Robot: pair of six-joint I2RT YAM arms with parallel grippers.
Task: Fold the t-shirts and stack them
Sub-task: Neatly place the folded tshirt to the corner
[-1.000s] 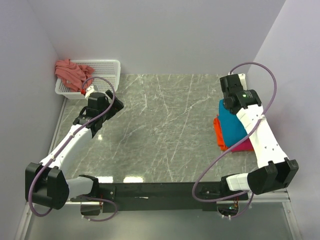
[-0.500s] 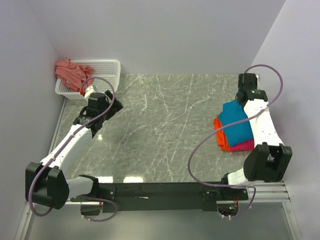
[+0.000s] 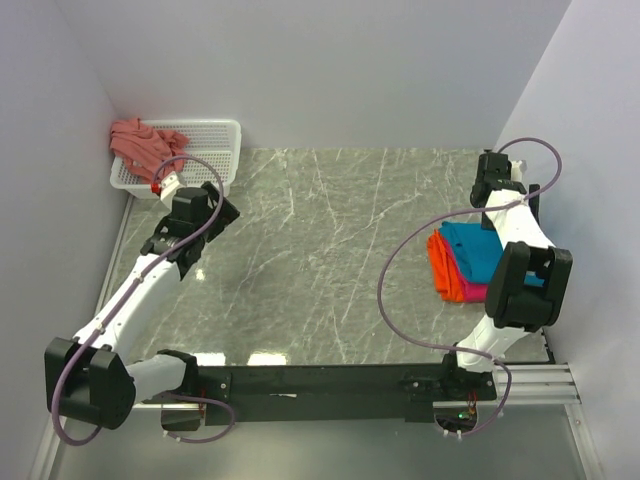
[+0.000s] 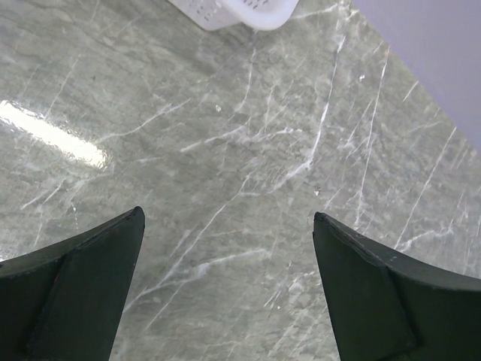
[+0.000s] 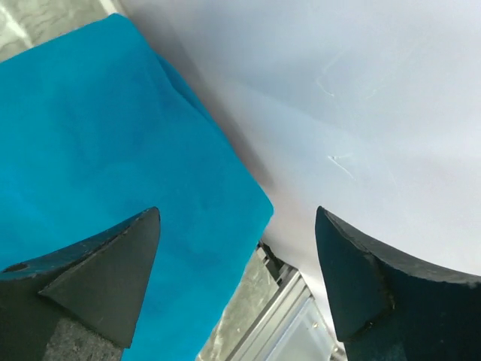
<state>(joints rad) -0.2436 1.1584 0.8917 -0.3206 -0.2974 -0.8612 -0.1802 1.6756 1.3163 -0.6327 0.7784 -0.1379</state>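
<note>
Right gripper: jaws wide apart, nothing held, above edge of teal-blue t-shirt. In top view that shirt lies folded atop orange t-shirt and magenta-pink t-shirt, right of frame. Left gripper: jaws wide apart, empty, over table. Salmon-pink t-shirt in basket, upper left.

This is a robotics lab test cell. A left arm and a right arm are bolted to a black rail at the near edge of a marble-patterned table, purple cables looping from them. Plain pale walls box the table in on three sides.
</note>
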